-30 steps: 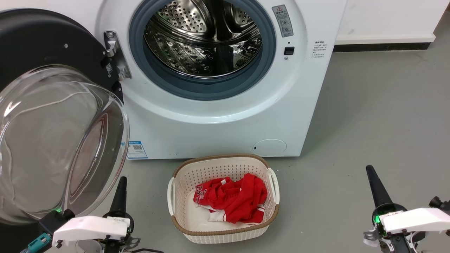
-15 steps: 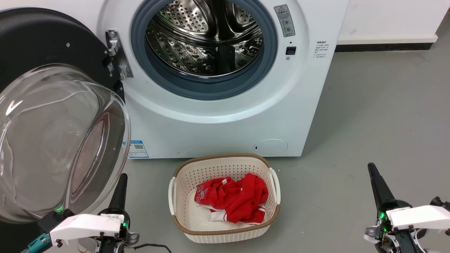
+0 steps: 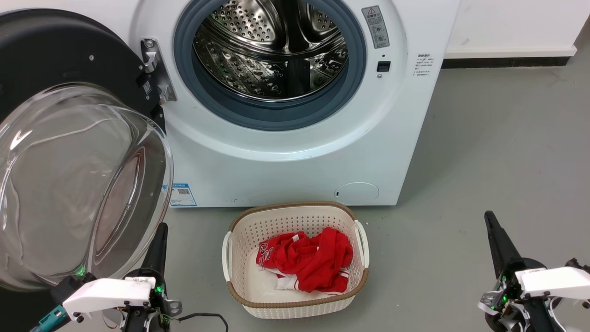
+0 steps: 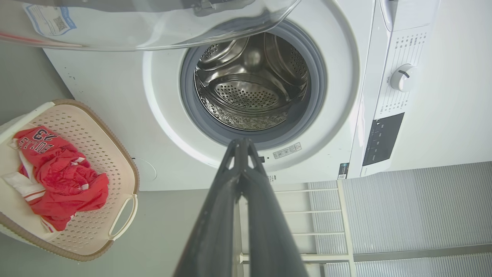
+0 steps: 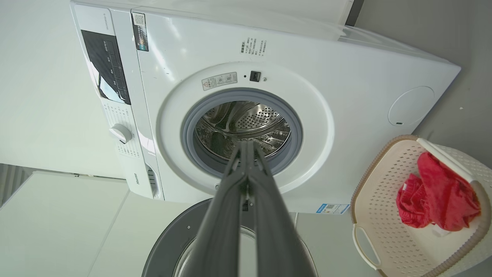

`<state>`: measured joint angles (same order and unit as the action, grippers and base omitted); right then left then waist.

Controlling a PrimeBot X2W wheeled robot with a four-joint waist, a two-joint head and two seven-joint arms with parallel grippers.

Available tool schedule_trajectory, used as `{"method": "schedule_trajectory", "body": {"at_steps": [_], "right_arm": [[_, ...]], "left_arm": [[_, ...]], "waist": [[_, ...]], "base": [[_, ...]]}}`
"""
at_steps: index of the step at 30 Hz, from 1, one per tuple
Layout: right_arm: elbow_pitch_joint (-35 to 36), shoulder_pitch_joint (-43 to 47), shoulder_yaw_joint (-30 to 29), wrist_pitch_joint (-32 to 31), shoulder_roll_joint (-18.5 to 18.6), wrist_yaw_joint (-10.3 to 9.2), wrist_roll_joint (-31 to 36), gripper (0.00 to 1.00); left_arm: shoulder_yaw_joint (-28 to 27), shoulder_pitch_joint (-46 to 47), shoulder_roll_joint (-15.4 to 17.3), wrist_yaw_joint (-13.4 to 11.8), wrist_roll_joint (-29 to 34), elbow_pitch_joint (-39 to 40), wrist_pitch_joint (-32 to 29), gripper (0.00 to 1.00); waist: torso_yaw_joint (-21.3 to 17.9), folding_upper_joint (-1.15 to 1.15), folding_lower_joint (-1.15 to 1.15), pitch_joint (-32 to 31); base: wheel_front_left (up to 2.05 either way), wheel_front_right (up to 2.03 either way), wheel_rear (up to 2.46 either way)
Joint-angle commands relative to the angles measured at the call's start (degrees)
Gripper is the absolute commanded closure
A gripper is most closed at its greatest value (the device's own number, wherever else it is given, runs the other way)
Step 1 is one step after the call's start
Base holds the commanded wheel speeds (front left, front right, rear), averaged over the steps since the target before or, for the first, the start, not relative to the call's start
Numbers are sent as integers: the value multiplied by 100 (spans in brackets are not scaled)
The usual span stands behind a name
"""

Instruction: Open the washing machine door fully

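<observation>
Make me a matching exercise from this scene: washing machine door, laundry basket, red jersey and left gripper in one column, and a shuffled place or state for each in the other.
Things
1. washing machine door
2. laundry basket
3. red jersey
4. left gripper

Places or states
A. crumpled inside the basket
B. fingers closed together, holding nothing
C. swung open, left of the steel drum
D. on the floor in front of the washing machine

Pairs: 1-C, 2-D, 3-A, 4-B
</observation>
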<state>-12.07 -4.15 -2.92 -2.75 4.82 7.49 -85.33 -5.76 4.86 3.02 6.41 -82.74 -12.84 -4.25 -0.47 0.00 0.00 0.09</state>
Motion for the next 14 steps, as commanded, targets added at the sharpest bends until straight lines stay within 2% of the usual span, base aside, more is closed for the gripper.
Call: {"method": "schedule_trajectory", "body": {"at_steps": [1, 14], "right_arm": [[-20, -102, -20, -27, -3, 1, -131, 100], [-128, -195, -93, -131, -21, 0, -617, 100]], "left_arm": [[-21, 78, 0, 29, -133, -15, -42, 100], [-68, 149, -12, 87, -654, -94, -167, 100]], "waist": [[3, 0, 0, 0], [29, 0, 0, 5]], "base": [[0, 0, 0], [0, 0, 0]]}}
